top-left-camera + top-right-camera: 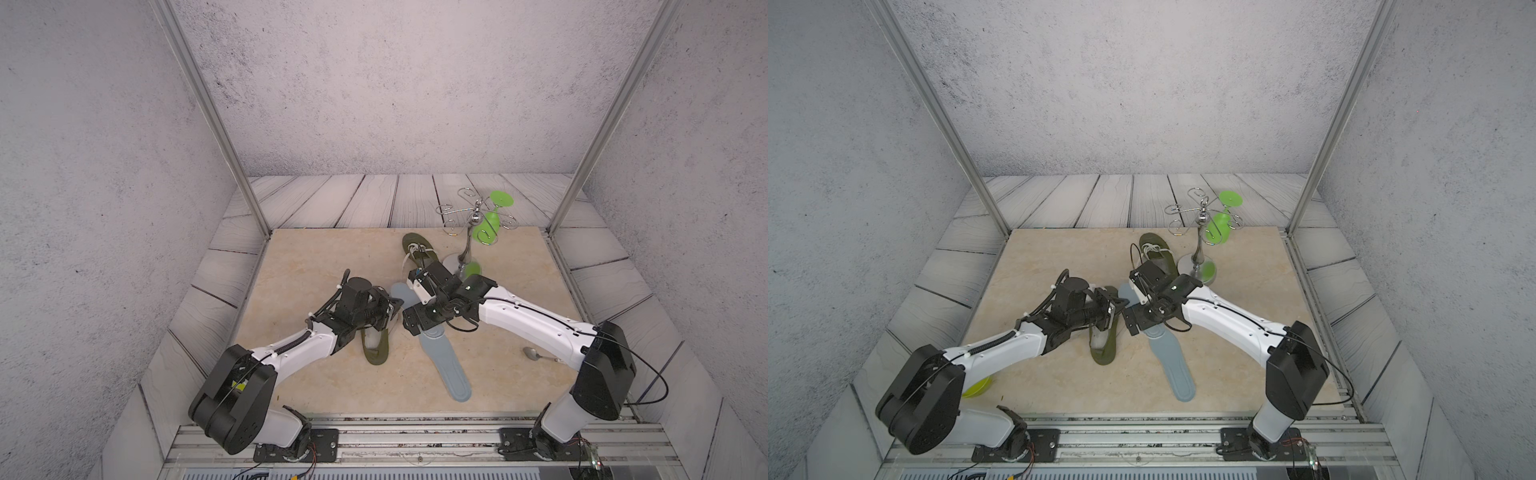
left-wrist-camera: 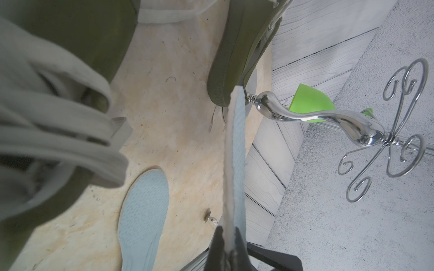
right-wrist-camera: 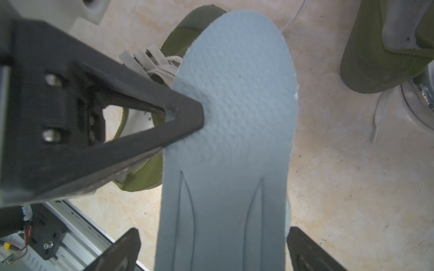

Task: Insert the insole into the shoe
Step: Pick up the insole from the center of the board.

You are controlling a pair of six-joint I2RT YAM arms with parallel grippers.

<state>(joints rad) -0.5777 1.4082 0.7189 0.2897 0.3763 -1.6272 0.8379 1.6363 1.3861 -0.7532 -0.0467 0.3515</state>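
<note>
Blue-grey insoles, count two. The held insole (image 3: 234,105) is lifted off the counter (image 1: 324,266), just beside the near shoe. It is pinched at one long edge by the left claw (image 2: 229,239), which is clamped tight on it. The second insole (image 1: 446,365) lies flat on the counter towards the front, with one end running under the right wrist.

Olive shoes, count two, both with pale laces. The near shoe (image 1: 376,351) lies by the left arm with its opening facing up. The far shoe (image 1: 411,242) lies at the back, next to the stand's base.

Claws, count two. The right claw (image 3: 212,234) has its jaws spread wide, one on either side of the held insole's end. Whether they touch it cannot be told.

Chrome stand (image 1: 467,249), count one, is upright at the back right. Green glass (image 1: 487,226), count one, hangs upside down on the stand. Spoon (image 1: 532,353), count one, lies on the counter near the right arm.
</note>
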